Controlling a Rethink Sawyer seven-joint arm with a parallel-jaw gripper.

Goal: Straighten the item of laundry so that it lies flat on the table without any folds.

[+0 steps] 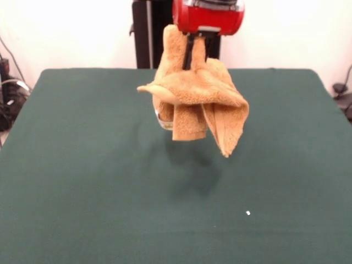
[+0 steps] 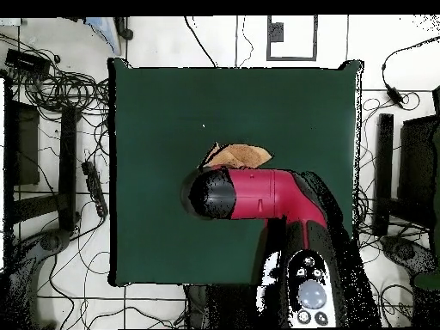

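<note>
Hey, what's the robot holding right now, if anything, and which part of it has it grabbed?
The gripper holds the orange-yellow towel in the air above the green table, pinched in a bunched fold near its top; its corners hang loose below.

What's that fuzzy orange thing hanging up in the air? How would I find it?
Start at the big dark green table. Above its middle hangs the robot's red arm, and the orange-yellow towel dangles bunched from its tool, off the cloth, with a shadow beneath. It is the only soft, fuzzy orange thing there; all else on the table is one tiny white speck.
</note>
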